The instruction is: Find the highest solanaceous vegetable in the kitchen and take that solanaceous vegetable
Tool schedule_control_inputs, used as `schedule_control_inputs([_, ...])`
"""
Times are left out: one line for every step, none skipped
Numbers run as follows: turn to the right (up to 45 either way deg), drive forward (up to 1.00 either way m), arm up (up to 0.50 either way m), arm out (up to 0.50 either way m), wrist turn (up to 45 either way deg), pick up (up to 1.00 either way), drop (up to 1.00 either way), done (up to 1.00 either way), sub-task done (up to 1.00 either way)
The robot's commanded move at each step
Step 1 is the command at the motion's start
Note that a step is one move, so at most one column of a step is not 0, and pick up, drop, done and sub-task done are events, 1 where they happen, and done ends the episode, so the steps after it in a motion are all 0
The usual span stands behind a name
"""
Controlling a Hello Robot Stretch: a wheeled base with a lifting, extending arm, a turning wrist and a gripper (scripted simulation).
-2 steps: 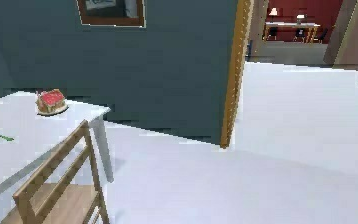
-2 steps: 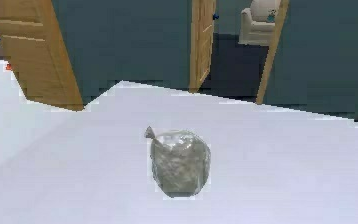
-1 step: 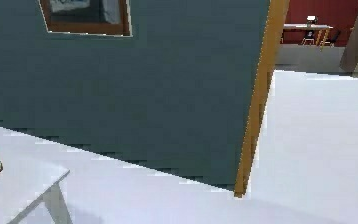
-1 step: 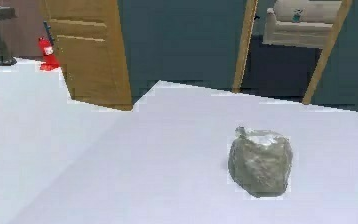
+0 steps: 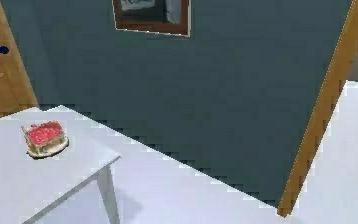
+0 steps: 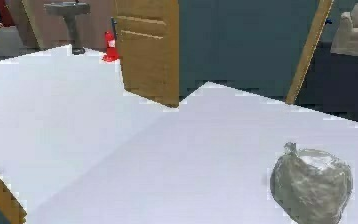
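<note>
We cannot tell the gripper's state, nor where the vegetable is, as the reddish lump (image 5: 46,137) on the table (image 5: 79,162) seems not one; we expect it light, smooth, best held around its middle.

— What sits at the lower right?
— A crumpled grey-white lump (image 6: 310,183), lying on a pale surface.
— And farther out?
— A wooden door (image 6: 147,50) beside a dark teal wall (image 6: 237,40), with a slanting wooden frame (image 6: 305,55) at the wall's right.
— Anything up left?
— A small red thing (image 6: 110,47) on the floor, near a grey pedestal basin (image 6: 67,15).
</note>
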Motion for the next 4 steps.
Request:
schedule_control_inputs([0.0,1.0,0.0,0.0,0.0,0.0,0.0,0.0,0.0])
schedule_control_inputs([-12.0,0.0,0.0,0.0,0.0,0.0,0.0,0.0,0.0])
schedule_control_inputs([0.0,0.1,0.0,0.0,0.0,0.0,0.0,0.0,0.0])
schedule_control_inputs([-36.0,0.0,0.0,0.0,0.0,0.0,0.0,0.0,0.0])
